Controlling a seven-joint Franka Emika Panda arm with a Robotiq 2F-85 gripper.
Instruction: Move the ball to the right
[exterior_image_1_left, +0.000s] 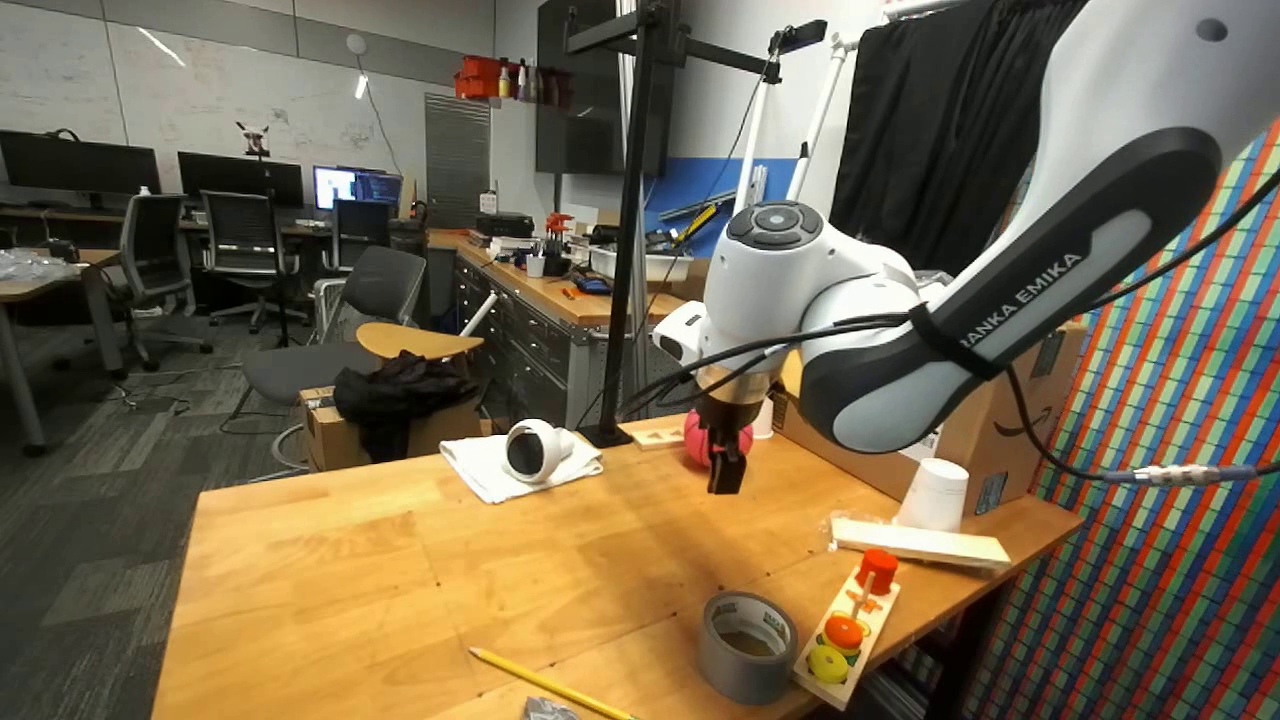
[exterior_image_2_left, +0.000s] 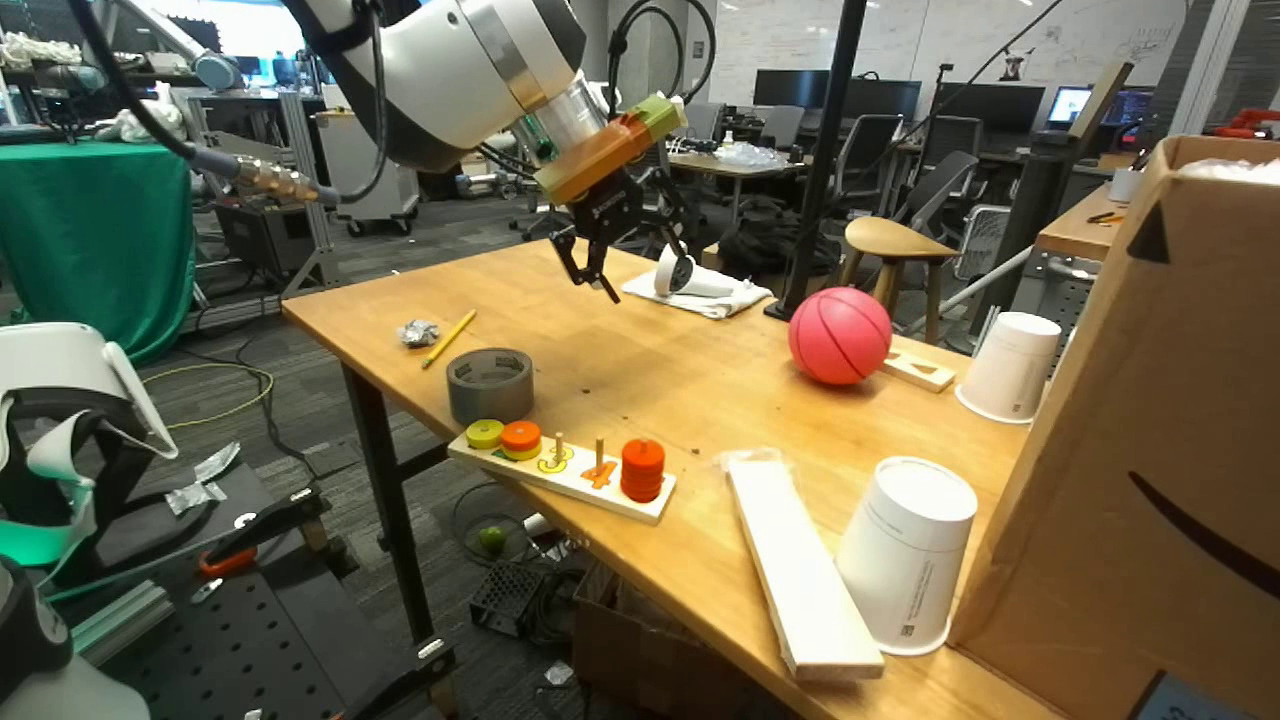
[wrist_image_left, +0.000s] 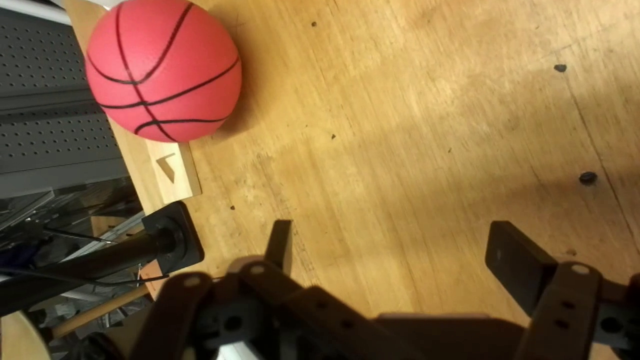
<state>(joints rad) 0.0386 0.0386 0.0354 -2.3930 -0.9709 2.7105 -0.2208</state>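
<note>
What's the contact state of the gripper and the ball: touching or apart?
Apart. The wrist view shows bare tabletop between the ball and the open gripper.

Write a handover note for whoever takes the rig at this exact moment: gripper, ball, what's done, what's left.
Gripper: open, holding nothing, above the table.
Ball: resting on the table beside the pale wooden piece, clear of the gripper.
Done: nothing these pictures can confirm; the ball is not yet gripped.
Left: probably bring the gripper over the ball, close on it, take it to the right and let go. The pictures don't settle whose right is meant, so check that first.
</note>
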